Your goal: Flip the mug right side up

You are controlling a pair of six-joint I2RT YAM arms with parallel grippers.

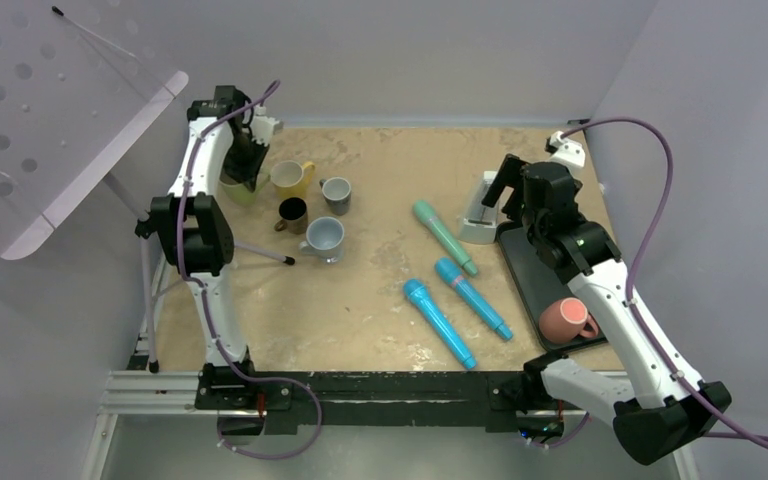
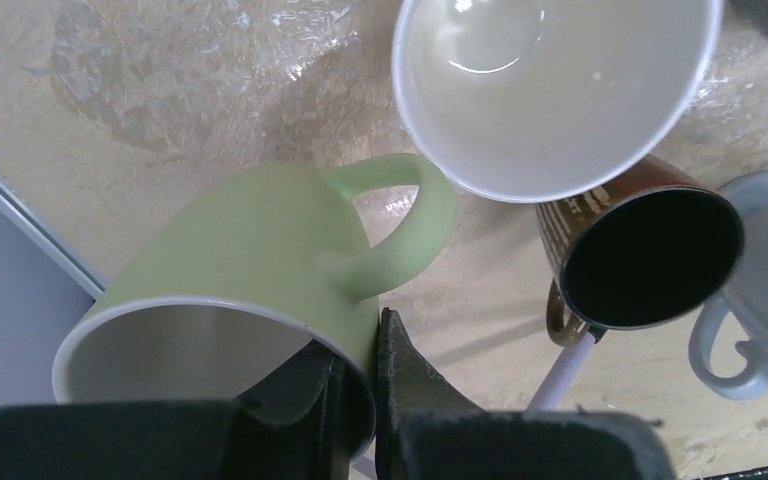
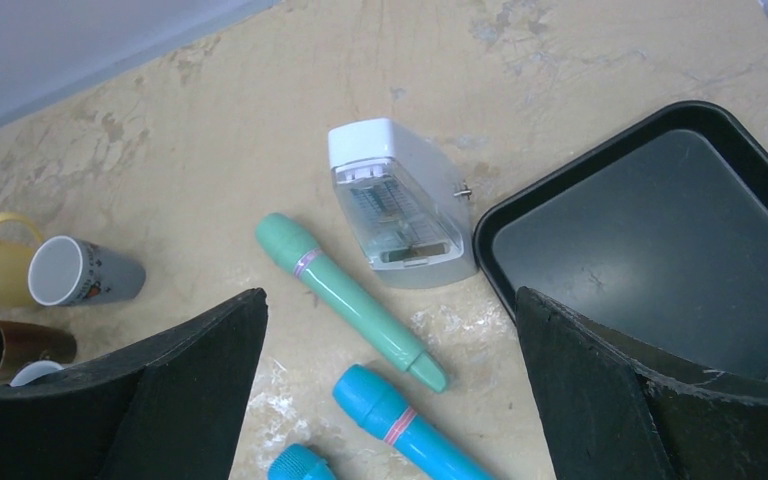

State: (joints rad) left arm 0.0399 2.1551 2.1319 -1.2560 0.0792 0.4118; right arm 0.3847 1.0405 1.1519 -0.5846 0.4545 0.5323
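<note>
The green mug (image 2: 250, 240) is at the far left corner of the desk (image 1: 380, 290), close to the wall. The left jaws are pinching its rim, with one side inside the mug and one side outside. In the left wrist view, the open mouth of the mug faces the camera. Its inside is pale and has nothing in it. Its handle sticks out toward the yellow mug (image 1: 290, 177). From above, the left arm (image 1: 200, 235) hides most of the green mug, so I cannot tell if its bottom sits on the desk.

Four more mugs stand just beside it. The yellow mug is the nearest one, and it is white inside. Next to that is a small grey mug (image 1: 337, 193). A brown mug (image 1: 293, 212) sits in front of the yellow one. A pale blue mug (image 1: 324, 238) is just beside the brown one. All four have their mouths up.

In the middle of the desk lie three toy microphones. One is green (image 1: 444, 236) and two are blue (image 1: 472, 297) (image 1: 439, 322). A small white box (image 3: 400, 205) sits by the corner of a black tray (image 3: 660, 230) on the right side. A pink mug (image 1: 566, 320) sits at the near end of the tray.

The right jaws hang above the white box and the tray. They are spread wide and hold nothing.
</note>
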